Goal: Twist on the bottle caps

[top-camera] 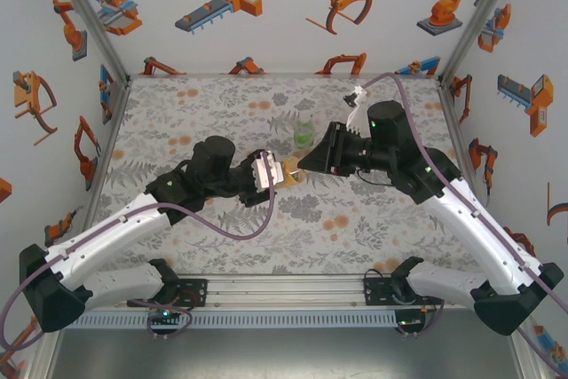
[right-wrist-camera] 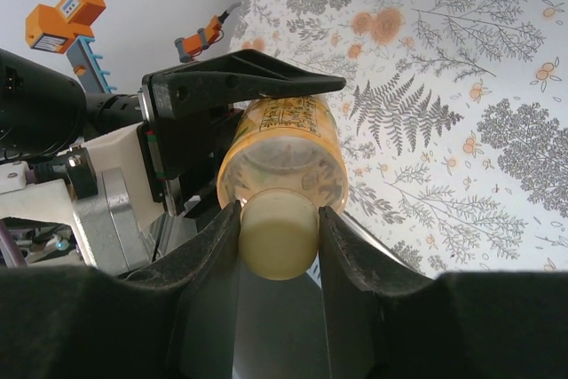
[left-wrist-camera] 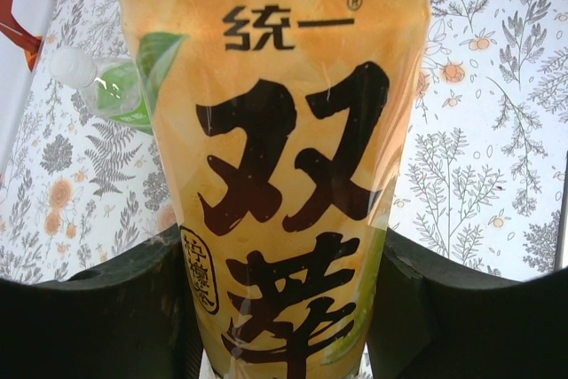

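- Both arms reach from their bases at the near edge and converge over the middle of the surface, wrists facing each other.
- The left gripper has its jaws closed across the body of the amber bottle, clamping it from both sides. The bottle appears lifted off the surface.
- The bottle's long axis runs roughly level from the left jaws toward the right jaws, neck toward the right arm.
- The yellowish cap sits on that neck, in line with the right wrist.
- The right gripper has its jaws pinched on the cap's sides, so turning likely falls to this arm.
- The green bottle rests just beyond, untouched.
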You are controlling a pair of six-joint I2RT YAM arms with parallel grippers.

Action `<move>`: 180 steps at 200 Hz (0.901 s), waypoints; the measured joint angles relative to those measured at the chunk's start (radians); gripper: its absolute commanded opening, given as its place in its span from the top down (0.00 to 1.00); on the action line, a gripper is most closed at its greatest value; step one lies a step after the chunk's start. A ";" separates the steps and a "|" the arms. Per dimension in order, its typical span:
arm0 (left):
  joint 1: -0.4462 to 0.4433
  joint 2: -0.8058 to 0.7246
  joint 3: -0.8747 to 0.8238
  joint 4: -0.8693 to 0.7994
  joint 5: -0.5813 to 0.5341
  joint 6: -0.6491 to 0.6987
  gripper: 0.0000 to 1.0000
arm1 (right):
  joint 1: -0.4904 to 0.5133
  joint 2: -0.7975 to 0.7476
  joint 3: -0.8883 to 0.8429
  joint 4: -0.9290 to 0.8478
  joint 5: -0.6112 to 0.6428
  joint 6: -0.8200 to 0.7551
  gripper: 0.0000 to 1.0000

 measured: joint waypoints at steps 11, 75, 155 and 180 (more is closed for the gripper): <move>0.000 -0.001 0.000 -0.003 -0.003 -0.001 0.32 | 0.000 0.003 0.000 0.000 0.001 0.000 0.85; 0.013 -0.085 0.000 0.044 0.010 -0.035 0.09 | -0.001 0.119 0.071 -0.126 0.091 -0.085 0.91; 0.167 -0.114 0.050 -0.019 0.020 -0.092 0.08 | -0.001 0.385 0.334 -0.307 0.348 -0.288 0.90; 0.208 -0.114 0.053 -0.037 0.023 -0.097 0.09 | -0.001 0.482 0.421 -0.323 0.419 -0.344 0.90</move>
